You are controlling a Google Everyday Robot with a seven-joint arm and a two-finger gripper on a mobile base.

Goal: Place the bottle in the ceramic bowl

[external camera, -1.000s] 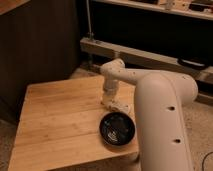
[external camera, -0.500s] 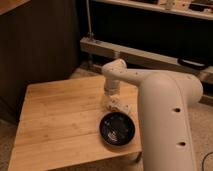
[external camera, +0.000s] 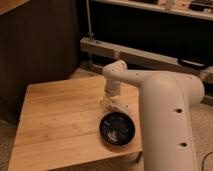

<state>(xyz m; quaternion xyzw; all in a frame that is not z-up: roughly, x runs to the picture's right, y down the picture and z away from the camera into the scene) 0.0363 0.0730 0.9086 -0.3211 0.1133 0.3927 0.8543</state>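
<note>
At 12 o'clock of the bowl (external camera: 117, 128), the bottle (external camera: 118, 106) lies on the table (external camera: 55, 125) just beside the rim, gripper (external camera: 111, 99) low over it with jaws spread, nothing pinched; judged: poised to grasp, keeping the carry into the bowl short.

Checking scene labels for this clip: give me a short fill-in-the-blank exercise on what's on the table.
1. The ceramic bowl is glossy ___.
2. It stands on a ___ table.
3. The bottle lies ___ the bowl, on the table by its far rim, with the gripper down at it.

Missing words: black; wooden; outside.
</note>
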